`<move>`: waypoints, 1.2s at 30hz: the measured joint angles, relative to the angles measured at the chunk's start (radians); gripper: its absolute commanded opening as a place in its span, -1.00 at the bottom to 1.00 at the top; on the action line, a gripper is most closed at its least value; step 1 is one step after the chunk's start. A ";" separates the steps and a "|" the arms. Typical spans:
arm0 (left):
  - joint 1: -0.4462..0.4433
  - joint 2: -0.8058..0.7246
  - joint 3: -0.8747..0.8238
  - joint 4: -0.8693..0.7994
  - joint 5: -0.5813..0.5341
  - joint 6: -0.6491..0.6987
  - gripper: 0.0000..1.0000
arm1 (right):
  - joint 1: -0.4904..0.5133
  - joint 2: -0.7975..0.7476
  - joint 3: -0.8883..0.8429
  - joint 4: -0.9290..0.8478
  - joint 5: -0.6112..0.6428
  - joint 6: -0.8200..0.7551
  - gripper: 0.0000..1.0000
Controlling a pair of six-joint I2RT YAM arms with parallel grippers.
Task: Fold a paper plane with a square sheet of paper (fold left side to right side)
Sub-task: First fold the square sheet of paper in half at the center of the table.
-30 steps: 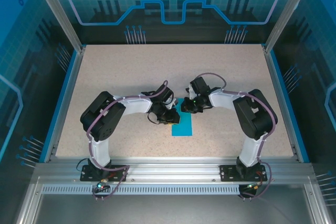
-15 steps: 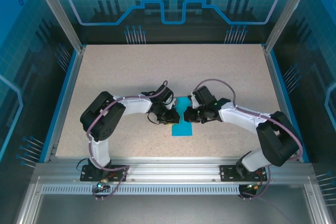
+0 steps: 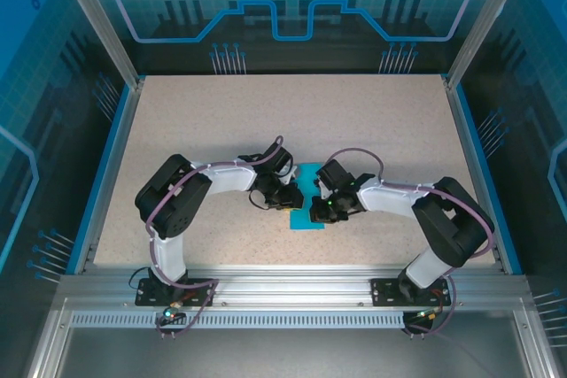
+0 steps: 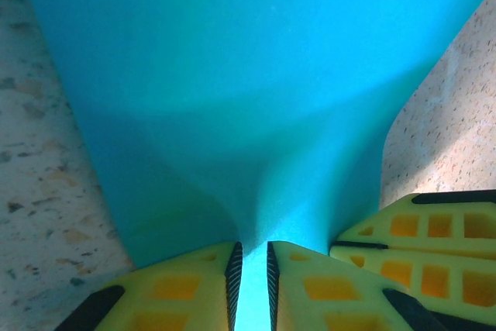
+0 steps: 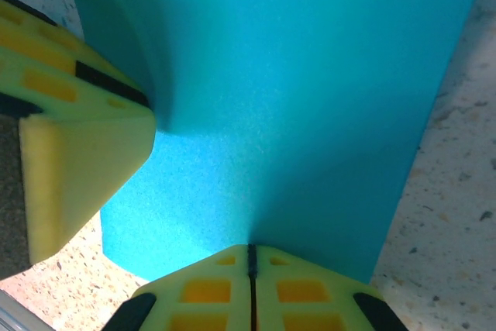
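Two arms bend inward and meet near the middle of the speckled tabletop [image 3: 221, 121], over a teal-blue paper sheet [image 3: 304, 219]. From above, the sheet looks like a narrow upright strip, lying slightly nearer the front edge than the centre, and both wrists cover parts of it.

The left pincer [image 3: 289, 198] comes in from the sheet's left side. Seen from its wrist, the yellow fingers are nearly closed, leaving only a thin slit. The paper runs into that slit, but this pincer does not have the sheet pinched. Beyond the tips the paper rises and fans out wide in a soft curve, lifted off the tabletop there.

The right pincer [image 3: 321, 210] comes in from the right, just beside the left one. Its own camera shows the two yellow fingers [image 5: 194, 292] pressed flat together with no gap. They sit on the near edge of the sheet, and a faint ridge in the paper leads up from the seam between them, so it appears to be nipping that edge. The left pincer's fingers [image 5: 77, 137] show at that view's left side, touching the paper.
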 measured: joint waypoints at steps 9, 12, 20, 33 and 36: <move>0.006 0.000 0.042 -0.031 0.000 -0.012 -0.66 | 0.000 0.016 0.021 -0.031 0.006 -0.019 -0.88; 0.017 0.000 0.063 -0.026 0.000 -0.017 -0.77 | 0.000 0.018 0.023 -0.032 0.006 -0.023 -0.89; 0.037 0.042 0.092 -0.006 0.000 -0.006 -0.82 | 0.000 0.020 0.024 -0.035 0.006 -0.027 -0.90; 0.069 0.071 0.048 0.101 0.029 0.008 -0.87 | -0.005 0.025 0.031 -0.047 0.004 -0.049 -0.91; 0.076 0.068 0.029 0.138 0.047 0.008 -0.88 | -0.007 0.027 0.032 -0.050 0.002 -0.054 -0.91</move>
